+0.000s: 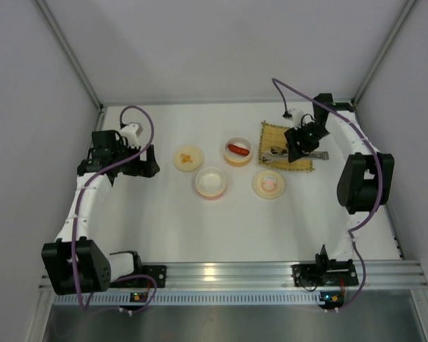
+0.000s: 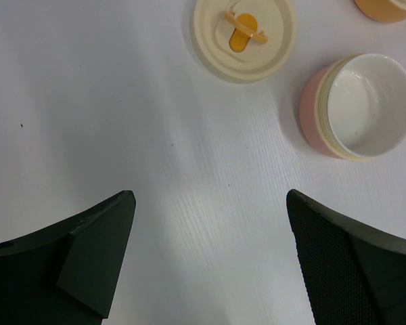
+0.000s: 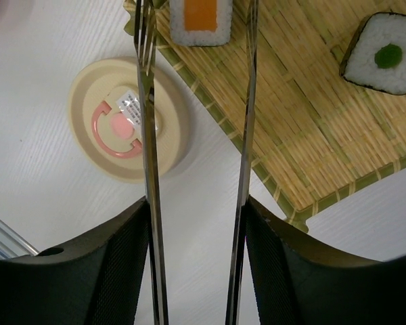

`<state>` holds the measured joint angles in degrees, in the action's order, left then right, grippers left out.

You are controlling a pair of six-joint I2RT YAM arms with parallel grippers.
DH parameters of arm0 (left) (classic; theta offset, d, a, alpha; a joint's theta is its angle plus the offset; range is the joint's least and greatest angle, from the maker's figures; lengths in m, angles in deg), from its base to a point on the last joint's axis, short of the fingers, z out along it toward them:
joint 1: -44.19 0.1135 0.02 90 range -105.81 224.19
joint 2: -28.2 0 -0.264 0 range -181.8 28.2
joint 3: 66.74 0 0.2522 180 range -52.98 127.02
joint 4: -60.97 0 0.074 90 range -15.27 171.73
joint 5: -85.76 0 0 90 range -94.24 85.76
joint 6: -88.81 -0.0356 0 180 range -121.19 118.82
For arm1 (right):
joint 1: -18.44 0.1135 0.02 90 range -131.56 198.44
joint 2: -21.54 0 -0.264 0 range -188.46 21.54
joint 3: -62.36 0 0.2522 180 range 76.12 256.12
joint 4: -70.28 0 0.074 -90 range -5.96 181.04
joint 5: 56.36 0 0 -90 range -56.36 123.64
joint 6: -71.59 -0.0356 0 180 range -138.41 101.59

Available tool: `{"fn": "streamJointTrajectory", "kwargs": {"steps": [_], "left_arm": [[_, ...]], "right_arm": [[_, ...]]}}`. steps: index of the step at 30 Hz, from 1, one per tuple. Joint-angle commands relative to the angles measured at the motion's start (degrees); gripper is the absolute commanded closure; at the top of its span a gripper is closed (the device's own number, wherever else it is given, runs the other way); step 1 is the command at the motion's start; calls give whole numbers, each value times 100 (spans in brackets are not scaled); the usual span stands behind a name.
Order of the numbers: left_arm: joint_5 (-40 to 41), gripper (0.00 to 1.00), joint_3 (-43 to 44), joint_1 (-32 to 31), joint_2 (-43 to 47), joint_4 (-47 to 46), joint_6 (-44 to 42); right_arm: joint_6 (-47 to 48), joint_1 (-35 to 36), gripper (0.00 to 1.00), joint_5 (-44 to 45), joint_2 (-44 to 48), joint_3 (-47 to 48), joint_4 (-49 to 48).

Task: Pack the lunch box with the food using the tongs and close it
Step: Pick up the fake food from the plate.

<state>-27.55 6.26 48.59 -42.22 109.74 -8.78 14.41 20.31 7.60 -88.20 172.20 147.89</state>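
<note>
Sausage (image 1: 237, 149) is packed in orange-rimmed bowl (image 1: 237, 161) left of mat (image 3: 304, 122). Two rolls (image 3: 200, 20) remain on mat. Pink-rimmed bowl (image 2: 311, 108) is unfilled, lids (image 1: 188, 157) are off. Tongs (image 3: 147, 135) are grasped by right jaws over mat; left jaws are released.

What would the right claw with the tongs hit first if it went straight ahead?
Likely the orange-centred sushi roll on the bamboo mat; the tongs held by the right gripper point at it, though height is unclear.
</note>
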Motion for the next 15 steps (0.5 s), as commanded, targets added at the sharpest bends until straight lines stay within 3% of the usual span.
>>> {"fn": "streamJointTrajectory", "kwargs": {"steps": [1, 7, 15], "left_arm": [[-68, 2, 210, -1, -25, -37, -14], [-77, 2, 254, -10, -34, -29, 4], [-33, 2, 298, -10, -8, 6, -5]], "right_arm": [[14, 94, 47, -199, -31, 298, -304], [32, 138, 55, -191, -31, 324, -242], [67, 95, 84, -129, 346, 351, -40]]}}
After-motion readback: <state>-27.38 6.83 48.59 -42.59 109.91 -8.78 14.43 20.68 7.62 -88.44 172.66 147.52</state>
